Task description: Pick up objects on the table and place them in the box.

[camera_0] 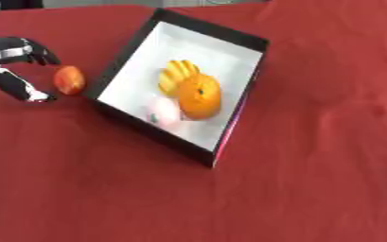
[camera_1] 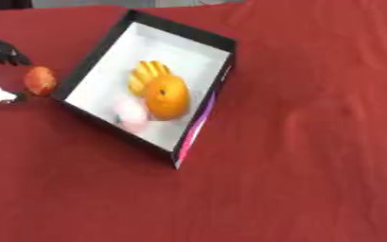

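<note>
Red cloth (camera_0: 312, 179) covers the table. An orange-red fruit (camera_0: 70, 80) is bracketed by the spread, unclosed left hand (camera_0: 14, 64), just outside the box (camera_0: 254, 38). It could be nudged against the box wall and rolled away. An orange (camera_0: 200, 97), a yellow item (camera_0: 176, 74) and a pink item (camera_0: 163, 111) already lie inside.

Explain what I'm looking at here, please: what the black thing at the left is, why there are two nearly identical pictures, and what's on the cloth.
Both pictures come from one stereo camera in a humanoid robot's head, looking down; they show the same moment. The black and silver shape is the robot's left hand, its fingers and thumb either side of a small orange-red fruit on the red tablecloth; whether it grips the fruit is unclear. Beside it sits a black box with a white inside, holding a yellow banana bunch, an orange and a pale pink object. The right hand is out of view.
</note>
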Controlling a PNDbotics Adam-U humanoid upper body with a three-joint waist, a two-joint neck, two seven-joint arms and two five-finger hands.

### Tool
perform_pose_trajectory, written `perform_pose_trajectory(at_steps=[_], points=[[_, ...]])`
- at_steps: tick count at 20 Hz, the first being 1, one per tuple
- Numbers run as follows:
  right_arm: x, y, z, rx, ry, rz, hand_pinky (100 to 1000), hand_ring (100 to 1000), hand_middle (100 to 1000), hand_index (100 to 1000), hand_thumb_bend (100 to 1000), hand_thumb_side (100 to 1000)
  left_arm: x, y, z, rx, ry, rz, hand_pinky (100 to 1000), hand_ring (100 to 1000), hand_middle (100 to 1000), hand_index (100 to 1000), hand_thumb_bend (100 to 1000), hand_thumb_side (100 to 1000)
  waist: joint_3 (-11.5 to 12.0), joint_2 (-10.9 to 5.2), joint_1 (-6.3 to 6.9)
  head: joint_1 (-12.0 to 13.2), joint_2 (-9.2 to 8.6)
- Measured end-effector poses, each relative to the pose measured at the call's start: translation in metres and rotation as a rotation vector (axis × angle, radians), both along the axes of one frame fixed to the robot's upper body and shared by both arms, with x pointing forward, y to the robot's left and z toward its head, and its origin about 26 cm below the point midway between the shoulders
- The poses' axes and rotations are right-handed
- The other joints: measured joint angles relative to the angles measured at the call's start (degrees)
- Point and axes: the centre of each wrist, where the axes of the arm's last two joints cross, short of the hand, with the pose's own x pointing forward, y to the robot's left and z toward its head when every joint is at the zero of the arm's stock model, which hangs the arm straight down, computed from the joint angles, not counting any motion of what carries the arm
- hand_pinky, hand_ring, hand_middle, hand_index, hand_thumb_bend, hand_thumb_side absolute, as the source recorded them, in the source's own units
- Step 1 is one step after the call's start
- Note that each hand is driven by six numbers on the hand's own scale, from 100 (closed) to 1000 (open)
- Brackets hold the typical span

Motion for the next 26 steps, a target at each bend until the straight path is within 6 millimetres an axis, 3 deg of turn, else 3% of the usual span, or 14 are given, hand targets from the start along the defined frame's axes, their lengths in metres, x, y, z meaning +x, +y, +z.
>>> perform_pose_trajectory(at_steps=[5, 9, 15, 21, 26], points=[[0.001, 0.001, 0.000, -0.001, 0.000, 0.012, 990, 713, 700, 862, 100, 784, 0.002, -0.004, -0.005, -0.035, -0.006, 0.009, 835, 800, 766, 863, 391, 296, -0.9, 0.34, 0.00, 0.5, -0.40], [0.002, 0.001, 0.000, 0.000, 0.002, 0.013, 992, 713, 701, 864, 100, 796, 0.004, -0.006, -0.005, -0.052, -0.015, 0.014, 826, 791, 758, 828, 325, 221, -1.3, 0.62, 0.02, 1.3, -1.48], [0.002, 0.001, 0.000, -0.003, 0.009, 0.019, 992, 714, 701, 864, 100, 798, 0.005, -0.011, -0.008, -0.077, -0.048, 0.019, 803, 761, 717, 744, 100, 100, -1.5, 0.71, 0.02, 1.7, -1.99], [0.003, -0.001, -0.002, -0.002, 0.018, 0.016, 992, 714, 700, 864, 100, 795, 0.004, -0.015, -0.004, -0.115, -0.084, 0.006, 797, 747, 695, 715, 100, 117, -1.0, 0.72, 0.02, 0.6, -1.31], [0.003, -0.003, -0.005, 0.001, 0.030, 0.008, 992, 715, 700, 864, 100, 789, -0.002, -0.024, 0.019, -0.162, -0.127, -0.054, 786, 736, 684, 708, 100, 139, -0.3, 0.65, 0.02, -1.9, 0.34]])
